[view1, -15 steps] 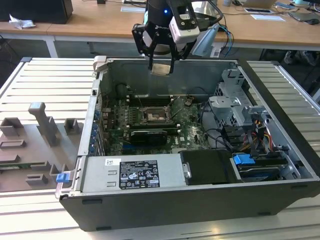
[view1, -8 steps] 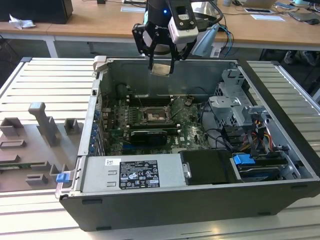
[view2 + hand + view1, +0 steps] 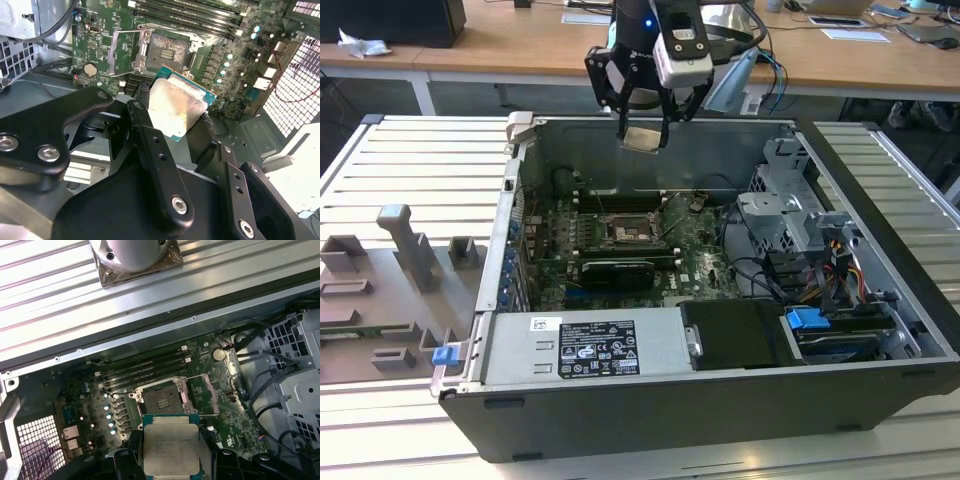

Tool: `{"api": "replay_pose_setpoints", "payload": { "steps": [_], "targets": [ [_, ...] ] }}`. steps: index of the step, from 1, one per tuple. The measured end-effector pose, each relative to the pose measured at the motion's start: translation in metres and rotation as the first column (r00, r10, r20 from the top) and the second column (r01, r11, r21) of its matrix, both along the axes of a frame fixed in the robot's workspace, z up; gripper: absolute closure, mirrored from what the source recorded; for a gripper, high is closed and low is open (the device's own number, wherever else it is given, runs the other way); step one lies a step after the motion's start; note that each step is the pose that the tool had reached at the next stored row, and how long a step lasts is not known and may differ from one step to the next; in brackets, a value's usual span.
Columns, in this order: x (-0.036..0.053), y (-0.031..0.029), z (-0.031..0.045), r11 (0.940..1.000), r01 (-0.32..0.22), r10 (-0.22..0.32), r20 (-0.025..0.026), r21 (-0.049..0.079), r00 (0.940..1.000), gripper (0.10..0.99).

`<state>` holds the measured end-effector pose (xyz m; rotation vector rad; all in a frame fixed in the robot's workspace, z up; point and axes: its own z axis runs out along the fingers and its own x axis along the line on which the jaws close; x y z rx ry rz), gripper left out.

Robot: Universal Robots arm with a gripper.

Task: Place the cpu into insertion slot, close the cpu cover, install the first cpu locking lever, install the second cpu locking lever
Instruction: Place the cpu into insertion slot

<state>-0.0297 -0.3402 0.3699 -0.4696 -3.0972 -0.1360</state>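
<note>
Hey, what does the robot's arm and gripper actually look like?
The gripper is matte black, built from jointed linkage bars; its fingers carry silver screw heads. In the exterior view a pale grey box is mounted above it, a blue light glows higher up, and dark cables loop alongside.

Holds the silvery-tan square cpu (image 3: pixel 171 450) aloft. Leaves the dark-centred insertion slot (image 3: pixel 162 401) bare, cpu cover (image 3: pixel 202 392) open beside it.

A lab or workshop: an open computer case (image 3: pixel 720 425) on a ribbed metal desk (image 3: pixel 420 170), grey jigs (image 3: pixel 408 245), and wooden desks (image 3: pixel 520 48) behind.
</note>
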Motion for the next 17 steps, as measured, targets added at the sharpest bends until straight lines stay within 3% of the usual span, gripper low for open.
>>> {"api": "replay_pose_setpoints", "payload": {
  "steps": [17],
  "targets": [
    [0.0, 0.0, -0.0003, 0.9976, 0.069, -0.069, 0.0, 0.0, 0.9976, 0.545]
  ]
}}
